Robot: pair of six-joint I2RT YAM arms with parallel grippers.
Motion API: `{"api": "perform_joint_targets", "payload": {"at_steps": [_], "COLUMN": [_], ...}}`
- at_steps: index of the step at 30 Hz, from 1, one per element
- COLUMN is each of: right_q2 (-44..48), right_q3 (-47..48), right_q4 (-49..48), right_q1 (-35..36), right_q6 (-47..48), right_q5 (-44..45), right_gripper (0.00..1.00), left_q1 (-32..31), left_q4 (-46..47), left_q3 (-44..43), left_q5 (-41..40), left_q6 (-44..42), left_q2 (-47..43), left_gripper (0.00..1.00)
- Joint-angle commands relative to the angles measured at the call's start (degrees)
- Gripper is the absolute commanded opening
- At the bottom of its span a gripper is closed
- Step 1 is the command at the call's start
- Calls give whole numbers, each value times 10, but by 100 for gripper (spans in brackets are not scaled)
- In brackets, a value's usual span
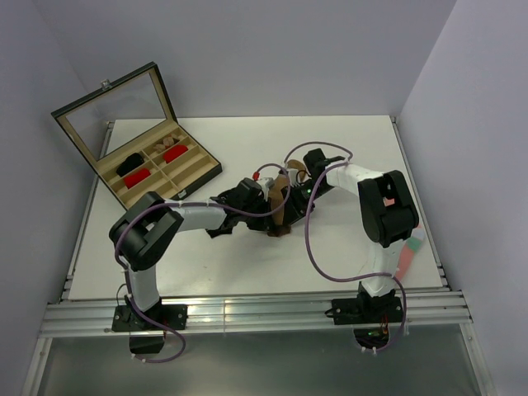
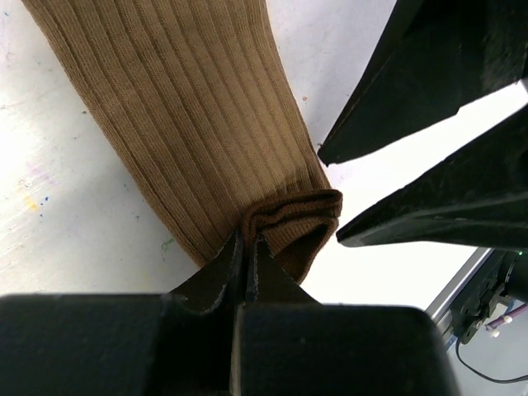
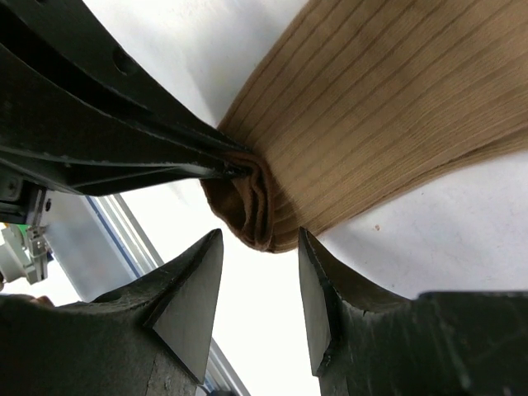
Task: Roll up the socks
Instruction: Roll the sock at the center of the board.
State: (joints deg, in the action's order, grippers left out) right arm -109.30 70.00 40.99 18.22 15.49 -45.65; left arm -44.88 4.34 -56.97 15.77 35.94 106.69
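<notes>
**A:** Left fingers (image 2: 219,276)?
**B:** Pinched shut on the folded end of the tan sock (image 2: 190,124), mid-counter (image 1: 206,272). Right fingers (image 3: 186,297) are spread, straddling that same fold and gripping nothing.
**A:** Progress?
**B:** Early, I judge. One small fold is made and the rest of the sock lies flat, unrolled. Can pick out the sock's ribbed stripes.
**A:** Farther back?
**B:** Open case (image 1: 173,190) at far left, with red bundles (image 1: 174,153) inside.

1 tan sock (image 2: 206,124), 2 tools (image 2: 247,247) (image 3: 260,241)
</notes>
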Motion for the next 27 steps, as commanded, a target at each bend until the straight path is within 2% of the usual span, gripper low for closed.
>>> {"api": "perform_joint_targets", "payload": {"at_steps": [1, 27], "right_q2": [27, 20], "right_q3": [-7, -22], "right_q4": [-11, -39], "right_q1": [2, 23], "right_q6": [7, -28], "right_q5": [-4, 40], "right_gripper": [49, 45], "left_q1": [-4, -4], "left_q4": [-24, -11], "left_q3": [-16, -17], "left_q5": [-20, -20], "left_q6": [7, 17], "left_q2": [12, 24], "left_gripper": [1, 0]}}
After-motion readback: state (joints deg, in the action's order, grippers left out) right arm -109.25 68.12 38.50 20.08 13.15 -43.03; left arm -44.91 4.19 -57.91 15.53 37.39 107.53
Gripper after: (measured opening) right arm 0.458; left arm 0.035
